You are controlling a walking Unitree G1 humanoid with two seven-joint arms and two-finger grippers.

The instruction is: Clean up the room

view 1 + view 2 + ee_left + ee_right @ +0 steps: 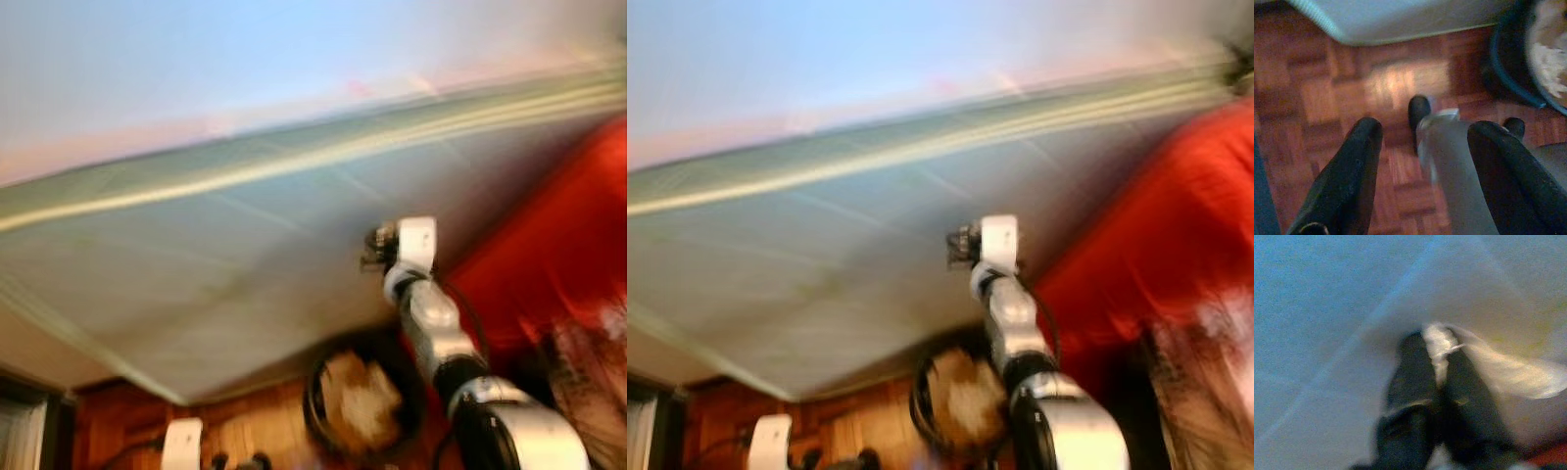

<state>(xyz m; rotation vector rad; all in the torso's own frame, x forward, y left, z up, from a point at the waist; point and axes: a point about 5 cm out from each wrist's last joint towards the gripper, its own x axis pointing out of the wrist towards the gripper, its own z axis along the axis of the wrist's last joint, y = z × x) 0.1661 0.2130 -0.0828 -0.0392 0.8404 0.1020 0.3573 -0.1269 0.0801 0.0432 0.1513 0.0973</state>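
A parquet floor runs under a bare pale mattress stood on its side against the wall, piped seams crossing the blurred view. The mattress's rounded corner ends above bare floor, with open boards beside it. A dark basket stands near that corner, next to red fabric. The right tool is clenched on a loose piece of crumpled white waste. The left tool hangs low, fingers spread apart, grasping nothing.
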